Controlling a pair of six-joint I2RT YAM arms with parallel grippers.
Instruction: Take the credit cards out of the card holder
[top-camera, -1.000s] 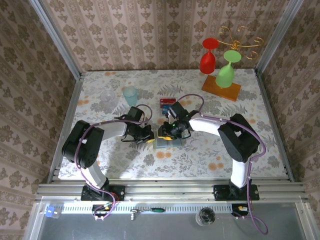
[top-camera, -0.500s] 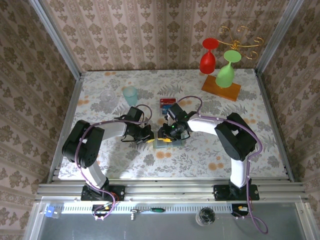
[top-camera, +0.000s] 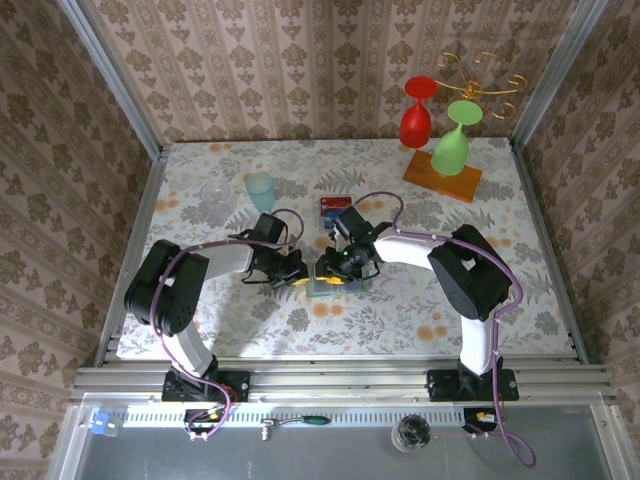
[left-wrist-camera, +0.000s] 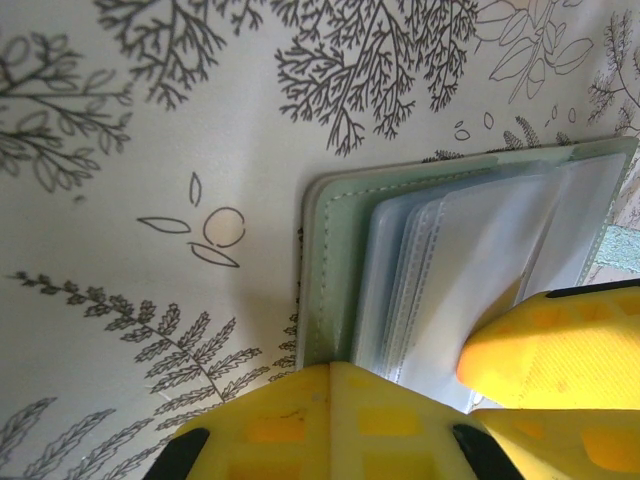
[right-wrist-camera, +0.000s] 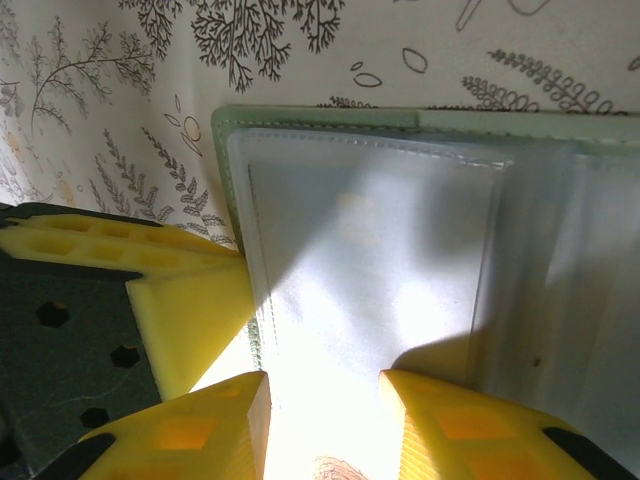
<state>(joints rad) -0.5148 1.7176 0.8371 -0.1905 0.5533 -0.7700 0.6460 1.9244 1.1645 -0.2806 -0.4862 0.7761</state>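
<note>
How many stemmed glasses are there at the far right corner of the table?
2. The red glass is upside down over the wooden base, by the gold rack; the green glass is upside down beside it, to its right and nearer. No other seems hidden.

Grey-green card holder open flat, clear sleeves upward; red card nearby.
</note>
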